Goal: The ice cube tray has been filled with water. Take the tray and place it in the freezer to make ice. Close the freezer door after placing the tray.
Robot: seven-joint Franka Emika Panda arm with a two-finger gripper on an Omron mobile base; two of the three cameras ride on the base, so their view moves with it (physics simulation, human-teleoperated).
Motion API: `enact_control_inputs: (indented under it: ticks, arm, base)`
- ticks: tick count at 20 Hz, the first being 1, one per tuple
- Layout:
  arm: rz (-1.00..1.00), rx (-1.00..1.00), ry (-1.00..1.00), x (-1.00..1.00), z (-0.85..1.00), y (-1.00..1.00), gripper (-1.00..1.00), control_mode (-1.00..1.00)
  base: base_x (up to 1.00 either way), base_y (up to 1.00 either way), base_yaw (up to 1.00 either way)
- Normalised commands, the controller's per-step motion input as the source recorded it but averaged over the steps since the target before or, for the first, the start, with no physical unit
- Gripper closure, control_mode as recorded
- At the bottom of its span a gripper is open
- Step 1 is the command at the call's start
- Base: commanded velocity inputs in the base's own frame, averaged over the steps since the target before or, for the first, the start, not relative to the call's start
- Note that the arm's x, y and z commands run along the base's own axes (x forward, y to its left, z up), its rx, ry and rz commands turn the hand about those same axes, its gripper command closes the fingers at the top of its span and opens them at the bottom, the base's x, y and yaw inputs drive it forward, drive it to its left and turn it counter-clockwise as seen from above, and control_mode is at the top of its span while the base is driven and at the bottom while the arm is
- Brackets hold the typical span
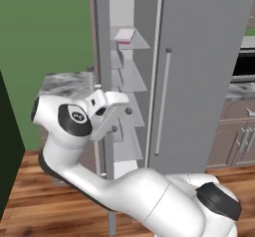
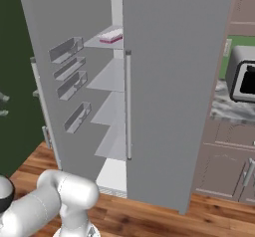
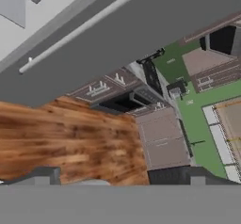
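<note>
The ice cube tray (image 1: 124,35) (image 2: 110,37), a thin pinkish-white slab with a magenta edge, lies on an upper shelf inside the freezer (image 1: 130,76) (image 2: 112,96). The freezer door (image 1: 102,42) (image 2: 50,27) stands wide open, its inner bins facing the shelves. My gripper (image 1: 122,120) (image 3: 115,176) hangs open and empty at mid height, just beside the door's edge and in front of the lower shelves. Its fingertips (image 3: 43,175) are spread far apart and point past the fridge's right door (image 3: 117,35) toward the floor.
The plain right door (image 1: 199,81) (image 2: 174,91) is closed, with its bar handle (image 1: 163,101) (image 2: 128,106) by the opening. A silver-grey toaster (image 2: 242,76) sits on the marble counter at right. Cabinets (image 1: 239,136) and wooden floor (image 2: 149,216) lie below.
</note>
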Motion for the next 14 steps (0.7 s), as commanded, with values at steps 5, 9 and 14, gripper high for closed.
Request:
enact_control_inputs:
  ticks: [5,9,14]
  arm:
    - [0.0,-0.25,0.03,0.34,-0.41,0.22,-1.0,-1.0]
    - [0.0,-0.22,0.07,0.32,-0.33,0.25,-1.0,-1.0]
    - [0.0,-0.14,0.15,0.12,-0.25,0.2,-1.0,-1.0]
  base:
    - [0.0,0.0,0.0]
    - [0.0,0.0,0.0]
    - [0.0,0.0,0.0]
